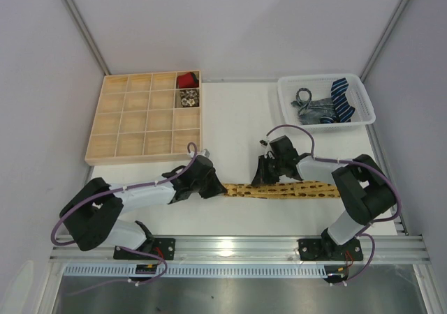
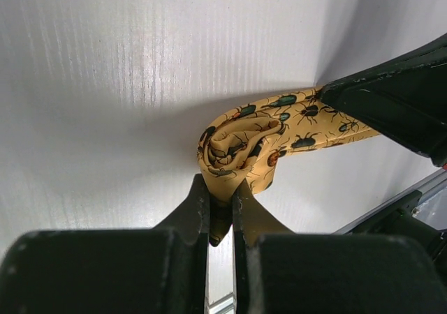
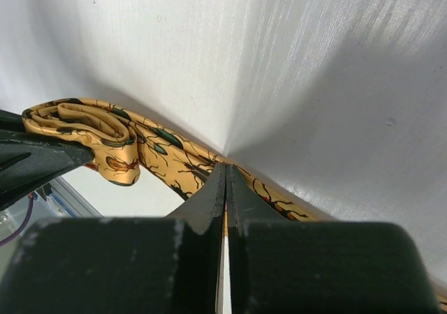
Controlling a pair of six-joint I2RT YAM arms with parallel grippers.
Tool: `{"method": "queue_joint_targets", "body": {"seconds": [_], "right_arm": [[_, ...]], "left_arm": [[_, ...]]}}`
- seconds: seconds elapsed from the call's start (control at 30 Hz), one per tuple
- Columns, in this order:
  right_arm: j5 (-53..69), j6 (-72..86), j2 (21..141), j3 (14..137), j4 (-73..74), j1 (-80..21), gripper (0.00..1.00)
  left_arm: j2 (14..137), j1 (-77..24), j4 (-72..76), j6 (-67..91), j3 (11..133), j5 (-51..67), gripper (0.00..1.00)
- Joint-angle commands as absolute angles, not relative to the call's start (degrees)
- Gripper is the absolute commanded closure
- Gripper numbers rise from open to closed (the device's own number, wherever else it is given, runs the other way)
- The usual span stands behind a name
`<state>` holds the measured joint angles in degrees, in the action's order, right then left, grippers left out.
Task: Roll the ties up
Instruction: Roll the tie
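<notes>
left end effector (image 2: 221, 195) grips the tie (image 2: 246, 141) at its coil to stop it unrolling; right end effector (image 3: 225, 173), clenched, pins it flat.

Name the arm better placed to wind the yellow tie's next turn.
Left arm, likely: its jaws pinch the coiled end of the mustard-yellow beetle-print fabric tie; the right arm has shut jaws merely sitting on the flat stretch.

Bright diffuse light, soft shadows (foregrounds slightly blurred).
</notes>
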<state>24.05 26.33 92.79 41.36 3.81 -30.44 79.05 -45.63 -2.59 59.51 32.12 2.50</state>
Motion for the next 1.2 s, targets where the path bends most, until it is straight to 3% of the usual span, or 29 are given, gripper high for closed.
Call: {"method": "queue_joint_targets", "body": {"seconds": [0.0, 0.6, 1.17], "right_arm": [[20.48, 25.05, 94.57, 40.34, 5.28, -30.50, 1.00], [23.20, 25.05, 91.58, 52.03, 12.83, -37.08, 1.00], [24.87, 27.95, 97.99, 52.12, 6.07, -42.36, 1.00]], "left_arm": [[77.86, -45.53, -3.59, 59.77, 32.34, -0.96, 1.00], [81.83, -47.37, -6.59, 57.92, 35.59, -2.37, 0.99], [80.07, -48.43, -9.41, 57.66, 37.44, -3.17, 1.00]]}}
